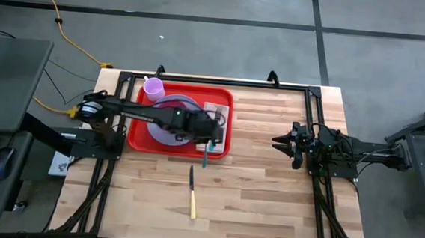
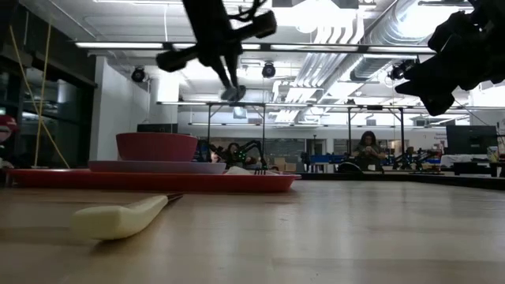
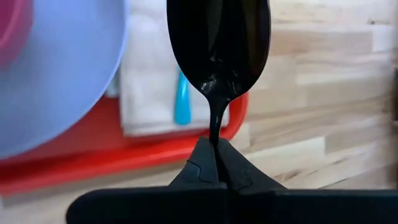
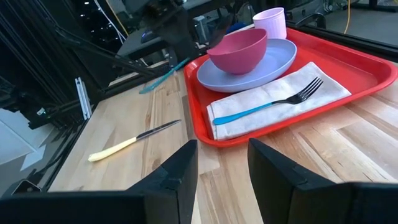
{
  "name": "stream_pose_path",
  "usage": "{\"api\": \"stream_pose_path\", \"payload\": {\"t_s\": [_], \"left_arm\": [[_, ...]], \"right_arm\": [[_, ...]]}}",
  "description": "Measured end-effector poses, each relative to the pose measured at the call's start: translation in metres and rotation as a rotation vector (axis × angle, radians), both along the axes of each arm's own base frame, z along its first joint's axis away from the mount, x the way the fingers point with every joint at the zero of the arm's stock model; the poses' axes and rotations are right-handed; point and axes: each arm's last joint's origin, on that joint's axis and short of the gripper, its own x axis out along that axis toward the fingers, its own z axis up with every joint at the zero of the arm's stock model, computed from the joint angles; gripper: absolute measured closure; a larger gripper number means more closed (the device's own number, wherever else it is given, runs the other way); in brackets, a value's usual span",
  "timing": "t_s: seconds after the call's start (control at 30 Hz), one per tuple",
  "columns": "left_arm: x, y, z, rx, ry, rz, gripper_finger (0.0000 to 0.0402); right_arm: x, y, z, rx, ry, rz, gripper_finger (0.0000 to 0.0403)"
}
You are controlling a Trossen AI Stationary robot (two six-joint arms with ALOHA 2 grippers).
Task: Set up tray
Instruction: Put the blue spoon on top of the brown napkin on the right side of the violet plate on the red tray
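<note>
A: Nearest the front edge?
B: Knife (image 1: 191,193), yellow handle, alone on the wood at 6 o'clock from the tray (image 1: 136,139).
A: Tray itself?
B: Red, left of table centre toward the far edge. Holds a lavender plate (image 4: 277,65) with a pink bowl (image 4: 237,51), a cup (image 1: 153,89) at 11 o'clock, and a napkin (image 4: 311,99) with a blue-handled fork (image 4: 273,104) at 3.
A: Left gripper?
B: Left gripper (image 3: 217,158) hangs over the tray's 4 o'clock corner – pinched on a spoon (image 3: 218,43). From above, arm hides much of plate and bowl.
A: Right?
B: Right gripper (image 4: 222,165) parked at 3 o'clock, well apart, fingers spread, empty.
</note>
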Motion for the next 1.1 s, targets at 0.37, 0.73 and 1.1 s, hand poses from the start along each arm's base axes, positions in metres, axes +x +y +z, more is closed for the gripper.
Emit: {"api": "stream_pose_path", "payload": {"t_s": [0.37,0.73,1.1], "left_arm": [[0.031,0.051,-0.008,0.018,0.040,-0.026,0.0392],[0.027,0.095,-0.020,0.015,0.110,0.018,0.0392],[0.038,0.114,-0.049,-0.032,0.141,0.010,0.0392]], "right_arm": [[0.000,0.000,-0.001,-0.032,0.008,0.007,0.0285],[0.000,0.000,0.000,-0.044,0.001,0.010,0.0284],[0.000,-0.001,0.000,-0.057,0.002,-0.018,0.0284]]}}
